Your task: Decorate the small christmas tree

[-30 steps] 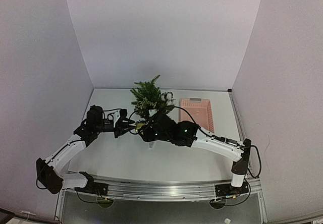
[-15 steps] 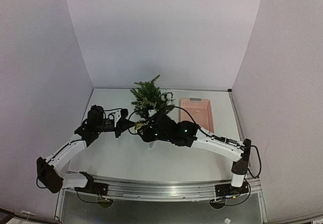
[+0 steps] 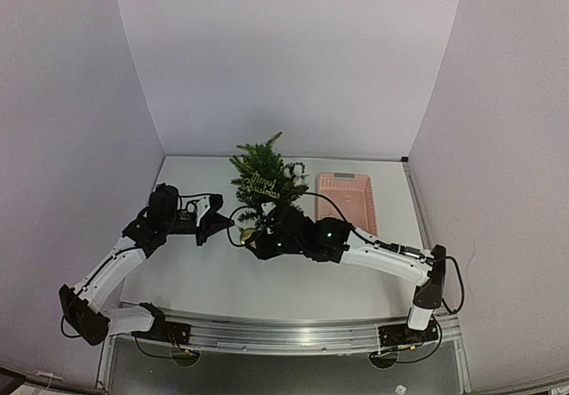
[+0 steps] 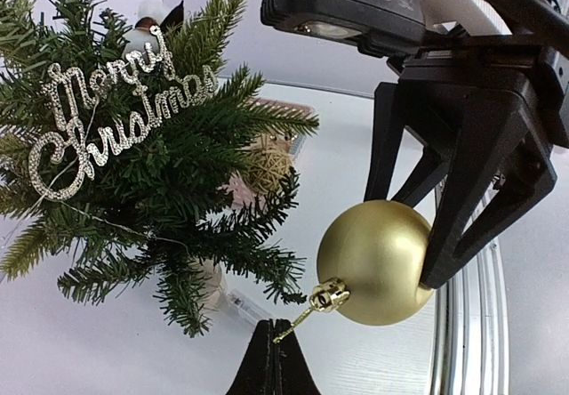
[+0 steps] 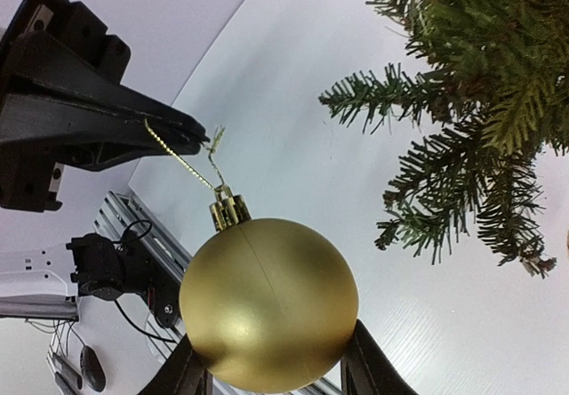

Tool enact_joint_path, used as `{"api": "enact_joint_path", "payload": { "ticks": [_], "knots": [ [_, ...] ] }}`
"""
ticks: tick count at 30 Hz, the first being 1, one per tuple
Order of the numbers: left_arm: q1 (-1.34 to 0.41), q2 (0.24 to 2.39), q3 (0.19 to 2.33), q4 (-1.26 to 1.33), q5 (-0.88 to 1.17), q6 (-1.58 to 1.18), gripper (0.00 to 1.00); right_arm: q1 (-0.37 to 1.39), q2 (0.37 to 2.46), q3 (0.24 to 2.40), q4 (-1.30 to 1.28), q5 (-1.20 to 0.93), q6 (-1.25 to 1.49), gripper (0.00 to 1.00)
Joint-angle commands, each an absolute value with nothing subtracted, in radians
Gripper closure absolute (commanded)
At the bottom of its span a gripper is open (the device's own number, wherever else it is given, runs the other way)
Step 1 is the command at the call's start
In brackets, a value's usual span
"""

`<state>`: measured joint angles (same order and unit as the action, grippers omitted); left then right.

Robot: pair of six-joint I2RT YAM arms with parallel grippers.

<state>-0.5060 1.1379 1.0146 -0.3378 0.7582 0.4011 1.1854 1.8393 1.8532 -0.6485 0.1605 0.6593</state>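
Observation:
The small christmas tree (image 3: pixel 260 177) stands at the back middle of the table with a glittery "Merry Christmas" sign (image 4: pixel 107 115) among its branches. In front of it, my right gripper (image 5: pixel 277 364) is shut on a matte gold ball (image 5: pixel 267 302), one finger on each side. The ball's gold hanging string (image 5: pixel 178 159) runs from its cap to my left gripper (image 4: pixel 274 346), which is shut on the end of the string. In the left wrist view the gold ball (image 4: pixel 373 261) hangs right of the tree (image 4: pixel 151 181), clear of the branches. From above, both grippers meet at the ball (image 3: pixel 248 233).
A pink basket (image 3: pixel 345 197) lies to the right of the tree. A woven ball ornament (image 4: pixel 267 168) sits in the lower branches. White walls close off the left, back and right, and a metal rail (image 3: pixel 284 333) runs along the near edge.
My left gripper has shut on the ball's string. The right arm has drawn the ball slightly toward the near edge, so the sign on the tree shows more.

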Motion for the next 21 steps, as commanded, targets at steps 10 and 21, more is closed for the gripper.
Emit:
{"api": "enact_joint_path", "payload": {
  "ticks": [10, 21],
  "knots": [
    [-0.511, 1.242, 1.119, -0.616, 0.709, 0.625, 1.00, 1.185, 1.798, 1.806, -0.630, 0.095, 0.636, 0.32],
    [-0.523, 1.285, 1.147, -0.640, 0.587, 0.850, 1.00, 1.185, 1.761, 1.797, -0.626, 0.110, 0.622, 0.30]
  ]
}}
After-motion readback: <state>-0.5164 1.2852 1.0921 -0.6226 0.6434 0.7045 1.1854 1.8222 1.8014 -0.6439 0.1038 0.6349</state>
